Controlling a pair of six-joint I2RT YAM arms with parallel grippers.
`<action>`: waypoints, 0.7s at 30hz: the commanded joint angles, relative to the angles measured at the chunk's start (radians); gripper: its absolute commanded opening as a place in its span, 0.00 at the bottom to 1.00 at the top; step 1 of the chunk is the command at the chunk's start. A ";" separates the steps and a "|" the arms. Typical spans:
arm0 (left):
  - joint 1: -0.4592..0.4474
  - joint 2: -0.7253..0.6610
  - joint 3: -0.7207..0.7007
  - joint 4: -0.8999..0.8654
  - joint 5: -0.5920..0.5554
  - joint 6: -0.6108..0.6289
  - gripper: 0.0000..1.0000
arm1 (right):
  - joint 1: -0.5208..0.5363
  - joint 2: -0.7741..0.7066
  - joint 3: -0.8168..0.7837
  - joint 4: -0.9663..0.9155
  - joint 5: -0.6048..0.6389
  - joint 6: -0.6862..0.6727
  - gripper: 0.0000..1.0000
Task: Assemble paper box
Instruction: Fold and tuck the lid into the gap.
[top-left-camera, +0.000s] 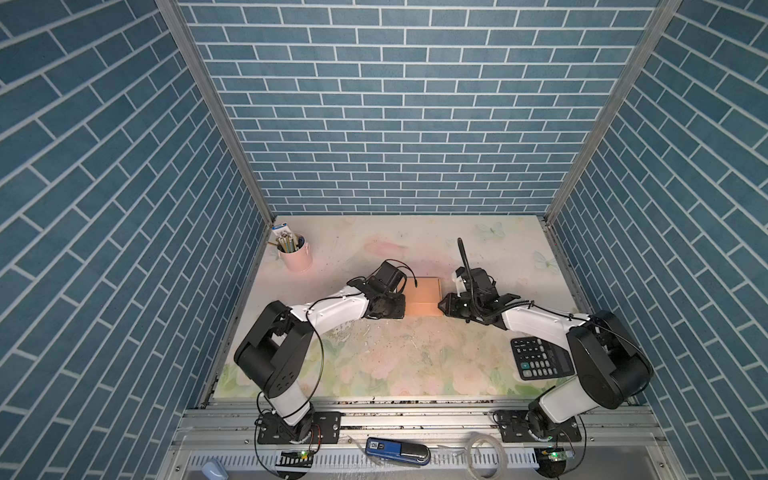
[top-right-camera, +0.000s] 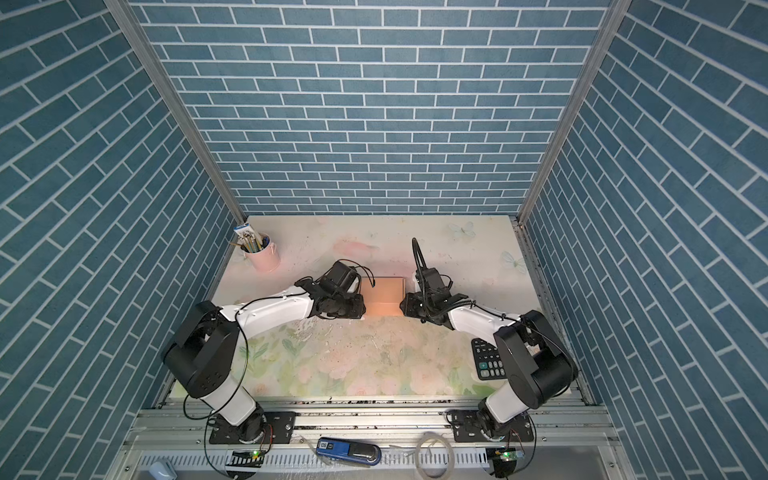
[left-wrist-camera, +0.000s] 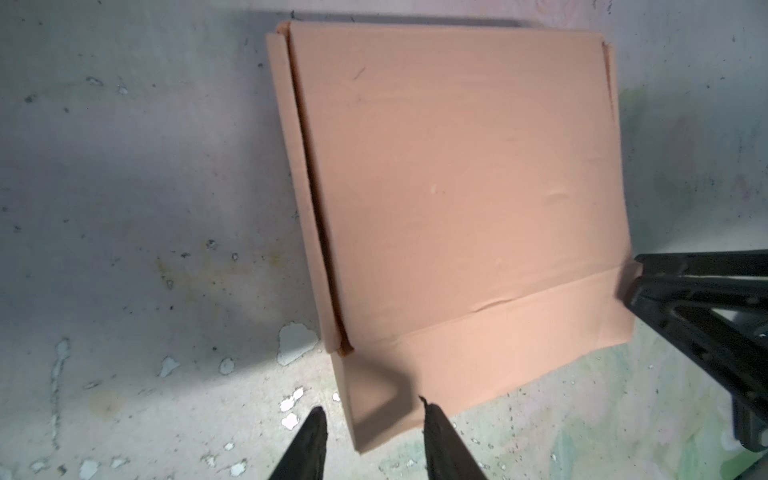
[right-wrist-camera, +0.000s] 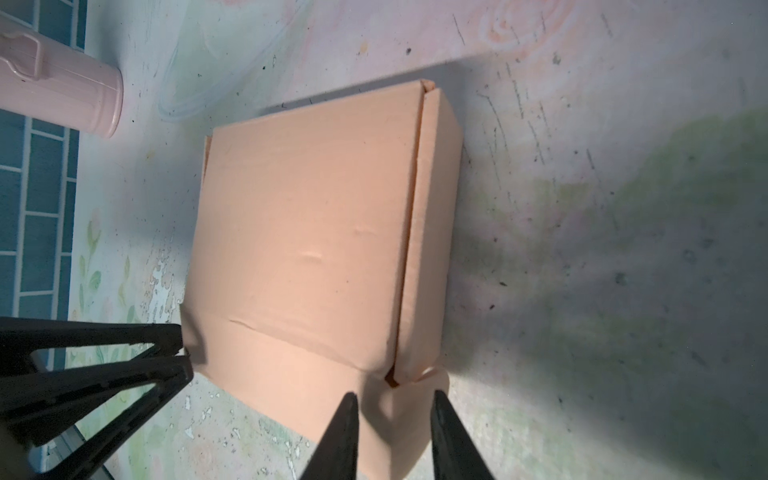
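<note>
The paper box (top-left-camera: 423, 296) (top-right-camera: 382, 296) is a peach-orange folded carton lying flat mid-table between both arms. Its lid is down, and a front flap (left-wrist-camera: 478, 353) juts out toward the near side. My left gripper (left-wrist-camera: 372, 409) (top-left-camera: 404, 312) is at the box's near-left corner. Its jaws stand apart astride the flap's corner, and one finger is clear of the flap's edge. My right gripper (right-wrist-camera: 393, 397) (top-left-camera: 443, 309) is at the near-right corner, jaws apart with the flap's rounded corner tab (right-wrist-camera: 399, 415) between them. Each wrist view also shows the opposite gripper touching the box's side.
A pink cup of pens (top-left-camera: 296, 254) (right-wrist-camera: 62, 95) stands at the back left. A black calculator (top-left-camera: 539, 358) lies at the front right, partly under the right arm. A blue device (top-left-camera: 397, 449) rests on the front rail. Brick-patterned walls enclose three sides.
</note>
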 joint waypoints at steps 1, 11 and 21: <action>-0.007 0.012 0.027 0.011 0.010 -0.003 0.41 | 0.007 0.006 0.018 0.024 -0.010 0.039 0.30; -0.027 0.031 0.048 0.018 0.013 -0.007 0.41 | 0.006 0.009 0.021 0.047 -0.030 0.068 0.27; -0.046 0.032 0.056 0.026 0.021 -0.018 0.41 | 0.006 0.005 0.027 0.047 -0.036 0.075 0.26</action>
